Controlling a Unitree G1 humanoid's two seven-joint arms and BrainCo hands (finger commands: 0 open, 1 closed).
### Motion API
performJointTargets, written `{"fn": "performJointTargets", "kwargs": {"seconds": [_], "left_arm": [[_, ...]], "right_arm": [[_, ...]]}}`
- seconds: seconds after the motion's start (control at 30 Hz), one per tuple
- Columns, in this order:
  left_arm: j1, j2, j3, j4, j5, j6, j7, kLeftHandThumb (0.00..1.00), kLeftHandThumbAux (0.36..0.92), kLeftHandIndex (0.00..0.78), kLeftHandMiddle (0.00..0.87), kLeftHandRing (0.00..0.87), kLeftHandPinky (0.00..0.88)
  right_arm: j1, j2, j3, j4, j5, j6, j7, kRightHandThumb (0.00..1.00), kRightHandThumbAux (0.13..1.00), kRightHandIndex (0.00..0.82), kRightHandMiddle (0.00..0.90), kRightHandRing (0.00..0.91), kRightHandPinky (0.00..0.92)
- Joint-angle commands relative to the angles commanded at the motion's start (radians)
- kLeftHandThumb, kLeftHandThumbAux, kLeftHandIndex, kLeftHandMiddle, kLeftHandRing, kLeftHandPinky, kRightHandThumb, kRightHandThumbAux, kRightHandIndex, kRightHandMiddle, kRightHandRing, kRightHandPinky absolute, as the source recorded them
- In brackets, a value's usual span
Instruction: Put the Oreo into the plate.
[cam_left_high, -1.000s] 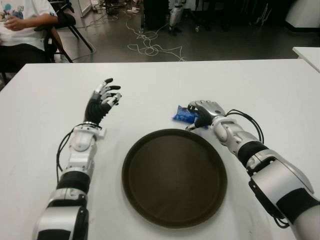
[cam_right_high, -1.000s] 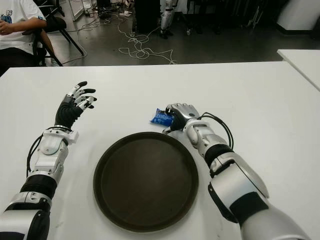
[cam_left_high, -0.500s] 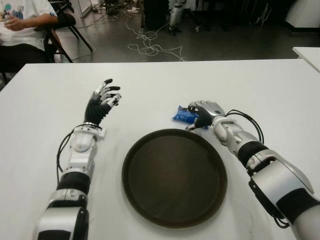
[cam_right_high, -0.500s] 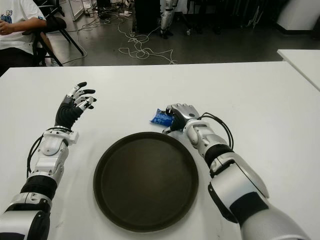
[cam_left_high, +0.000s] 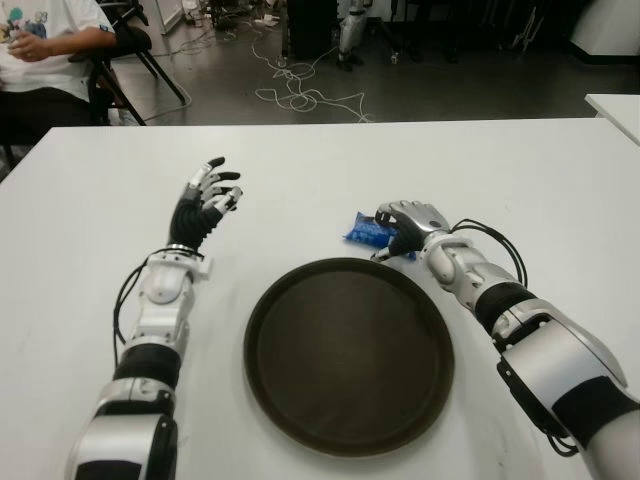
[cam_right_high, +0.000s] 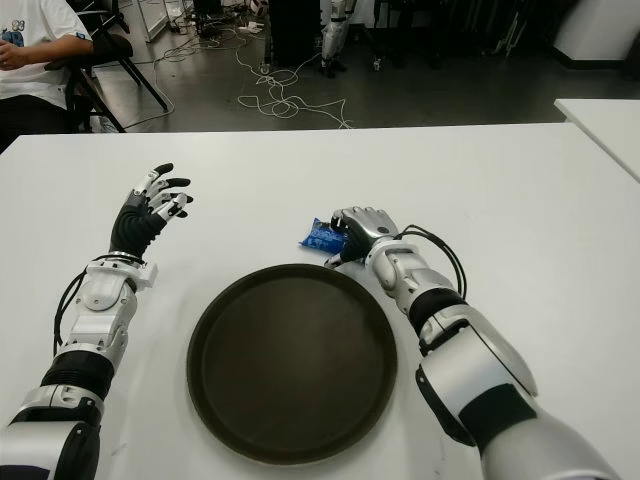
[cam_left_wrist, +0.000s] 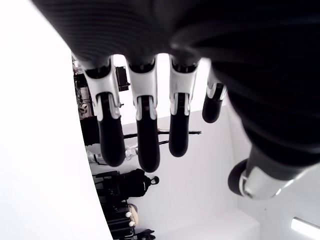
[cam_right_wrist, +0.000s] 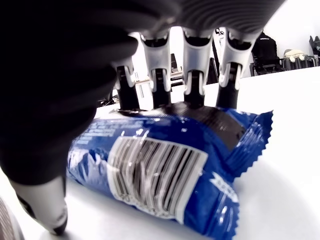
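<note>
The Oreo (cam_left_high: 366, 231) — a blue packet — lies on the white table (cam_left_high: 520, 170), just beyond the far rim of the dark round plate (cam_left_high: 348, 352) and outside it. The right hand (cam_left_high: 408, 224) is on the packet's right end. In the right wrist view its four fingers (cam_right_wrist: 194, 75) come down over the top of the wrapper, tips pressing into the foil, while the thumb (cam_right_wrist: 42, 210) reaches down to the table at the near side; the packet's barcode faces the camera. The hand is not closed around the Oreo, and the packet's underside looks to be touching the table.

The left hand (cam_left_high: 207, 200) shows to the left of the plate, well apart from it, raised with the palm turned toward the middle. Its fingers (cam_left_wrist: 141, 130) hang loosely extended in the left wrist view, holding nothing.

The plate is bare inside. Beyond the table, a seated person (cam_left_high: 45, 50) shows at the far left, and cables (cam_left_high: 300, 90) trail across the dark floor.
</note>
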Motion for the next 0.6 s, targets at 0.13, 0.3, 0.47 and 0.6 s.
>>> {"fn": "performJointTargets", "kwargs": {"seconds": [0.13, 0.3, 0.47, 0.6], "left_arm": [[0.003, -0.001, 0.001, -0.007, -0.004, 0.006, -0.004, 0.288, 0.612, 0.14, 0.276, 0.334, 0.409], [0.007, -0.002, 0.001, -0.014, -0.002, 0.011, -0.001, 0.298, 0.62, 0.139, 0.273, 0.327, 0.406], [0.007, -0.002, 0.0, -0.014, 0.002, 0.009, 0.004, 0.283, 0.617, 0.14, 0.278, 0.327, 0.402], [0.006, -0.003, 0.001, -0.012, 0.002, 0.009, 0.006, 0.276, 0.616, 0.141, 0.282, 0.331, 0.407]], "right_arm": [[-0.001, -0.001, 0.003, 0.0, -0.003, 0.003, 0.0, 0.0, 0.715, 0.318, 0.386, 0.414, 0.392], [-0.001, -0.002, 0.004, 0.001, -0.002, 0.002, 0.001, 0.0, 0.731, 0.329, 0.4, 0.438, 0.418], [0.0, -0.001, 0.005, 0.001, -0.003, 0.007, -0.001, 0.0, 0.734, 0.318, 0.388, 0.416, 0.4], [0.0, -0.001, 0.006, 0.002, -0.005, 0.011, -0.006, 0.0, 0.738, 0.31, 0.376, 0.401, 0.389]]}}
